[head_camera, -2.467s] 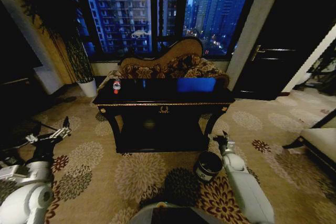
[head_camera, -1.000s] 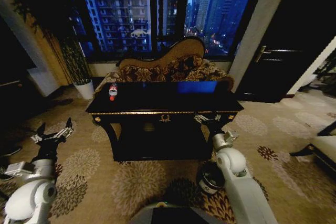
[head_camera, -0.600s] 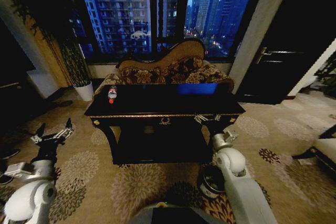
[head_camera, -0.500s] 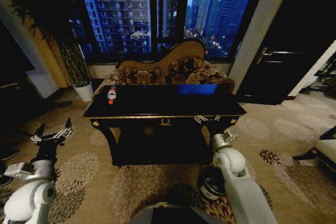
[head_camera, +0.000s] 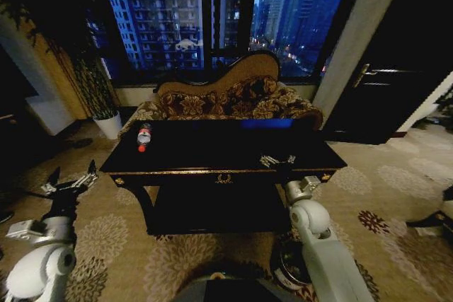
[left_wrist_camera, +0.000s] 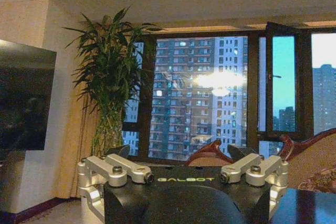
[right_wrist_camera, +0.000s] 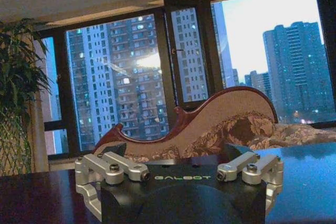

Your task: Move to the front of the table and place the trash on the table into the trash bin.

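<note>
The long black table (head_camera: 212,152) with gold trim stands right in front of me, a blue reflection of the sky on its far right. One piece of trash, a small clear bottle (head_camera: 144,136) with a red label, lies on its left end. My right gripper (head_camera: 277,160) hovers open and empty over the table's front edge, right of the gold ornament. In the right wrist view the tabletop (right_wrist_camera: 310,182) spreads beneath it. My left gripper (head_camera: 69,180) hangs open and empty over the carpet, left of the table. The trash bin (head_camera: 283,265) stands on the floor, mostly hidden behind my right arm.
A patterned brown sofa (head_camera: 233,100) stands behind the table, against tall windows. A potted plant (head_camera: 106,114) is at the back left, and a dark door (head_camera: 382,83) at the right. Patterned carpet (head_camera: 177,259) lies around the table.
The whole picture has shifted: the camera has come closer and the table looms larger. The right gripper rose from beside the bin to the table's front edge. The left arm kept still.
</note>
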